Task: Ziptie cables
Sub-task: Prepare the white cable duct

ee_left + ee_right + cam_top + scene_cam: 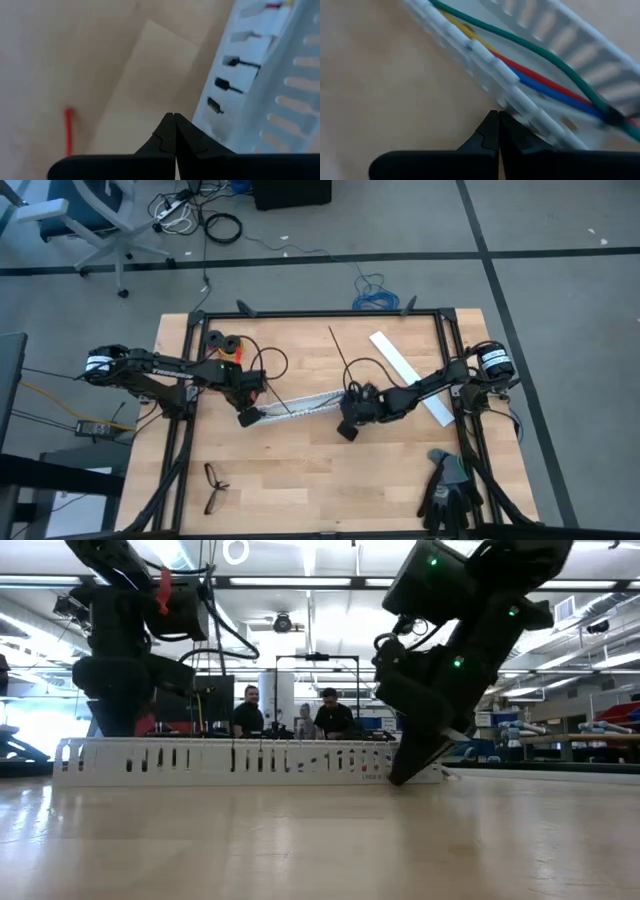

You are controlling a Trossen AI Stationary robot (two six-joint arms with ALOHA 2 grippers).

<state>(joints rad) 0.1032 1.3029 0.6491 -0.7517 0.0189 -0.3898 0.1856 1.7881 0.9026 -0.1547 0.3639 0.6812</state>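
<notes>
The brand name "TROSSEN" is legible on the left arm in the high view.

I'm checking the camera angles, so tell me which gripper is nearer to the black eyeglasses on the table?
Left. The left gripper sits just up-right of the eyeglasses; the right gripper is farther off toward the table's middle.

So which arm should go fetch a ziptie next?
Right, probably. The right gripper sits at the slotted duct's right end, nearer the loose ziptie lying toward the table's far edge. The left gripper is at the duct's other end, farther away. Both are shut, holding nothing.
</notes>
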